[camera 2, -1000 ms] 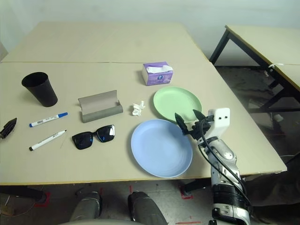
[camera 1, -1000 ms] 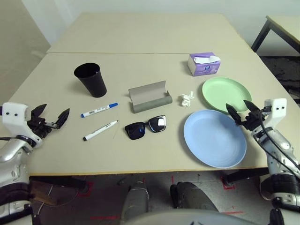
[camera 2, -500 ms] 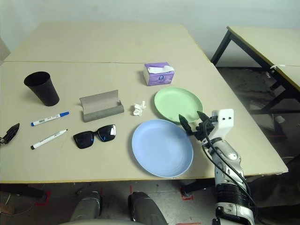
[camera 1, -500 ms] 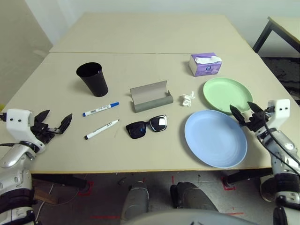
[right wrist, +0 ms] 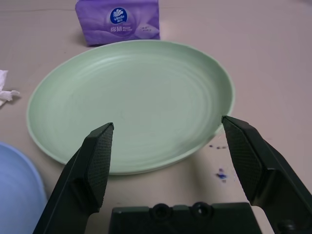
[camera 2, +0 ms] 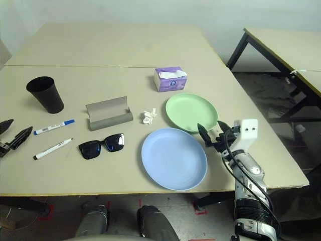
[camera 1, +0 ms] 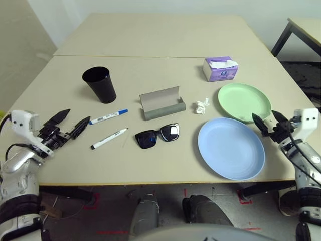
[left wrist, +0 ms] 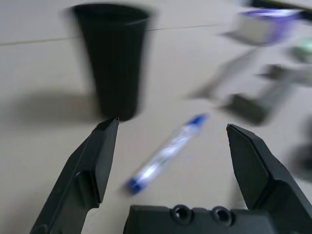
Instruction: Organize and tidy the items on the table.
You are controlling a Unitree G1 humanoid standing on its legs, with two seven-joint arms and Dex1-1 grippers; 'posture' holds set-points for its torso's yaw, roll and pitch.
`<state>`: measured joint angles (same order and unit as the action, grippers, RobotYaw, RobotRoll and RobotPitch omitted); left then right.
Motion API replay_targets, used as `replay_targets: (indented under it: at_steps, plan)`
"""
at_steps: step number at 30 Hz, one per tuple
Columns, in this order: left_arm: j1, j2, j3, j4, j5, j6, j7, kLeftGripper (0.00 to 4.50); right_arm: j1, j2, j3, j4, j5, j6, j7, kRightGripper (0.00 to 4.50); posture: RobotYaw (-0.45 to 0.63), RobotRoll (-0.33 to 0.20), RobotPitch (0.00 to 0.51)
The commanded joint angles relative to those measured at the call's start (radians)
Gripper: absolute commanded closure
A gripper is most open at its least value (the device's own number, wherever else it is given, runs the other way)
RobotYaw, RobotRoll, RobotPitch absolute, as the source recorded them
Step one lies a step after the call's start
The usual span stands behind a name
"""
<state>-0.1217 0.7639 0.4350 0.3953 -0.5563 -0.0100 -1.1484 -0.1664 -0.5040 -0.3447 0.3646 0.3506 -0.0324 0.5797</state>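
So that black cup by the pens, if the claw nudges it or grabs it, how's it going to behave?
The black cup stands upright on a base narrower than its rim, so a push high up would probably tip it. It looks empty and thin-walled, so it is likely light and might flex under a squeeze. On its side, the tapered shape would probably roll in a curve.

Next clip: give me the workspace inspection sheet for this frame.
Surface: beige table, seam across it.
Job's things: black cup upright; blue-capped pen, black-capped pen, sunglasses, open grey case, crumpled tissue, green plate, blue plate; all loose.
Clutter: purple tissue box.
Hands: left hand open, empty, near the pens; right hand open, empty, by the green plate.
Cables: black cable on the right forearm.
Surroundings: second table.
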Motion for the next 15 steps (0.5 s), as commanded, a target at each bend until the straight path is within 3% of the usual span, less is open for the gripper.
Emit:
replay_targets:
  at_steps: [1, 15]
  plan:
    - [-0.032, 0.030, -0.060, -0.043, -0.008, 0.039, -0.113, 0.01, 0.020, -0.025, -0.028, -0.004, 0.004, -0.006, 0.005, 0.00, 0.01, 0.000, 0.106]
    - [-0.170, 0.007, -0.183, -0.021, 0.011, -0.023, -0.365, 0.01, 0.133, -0.087, -0.100, -0.205, 0.081, 0.158, -0.001, 0.00, -0.10, 0.000, 0.107]
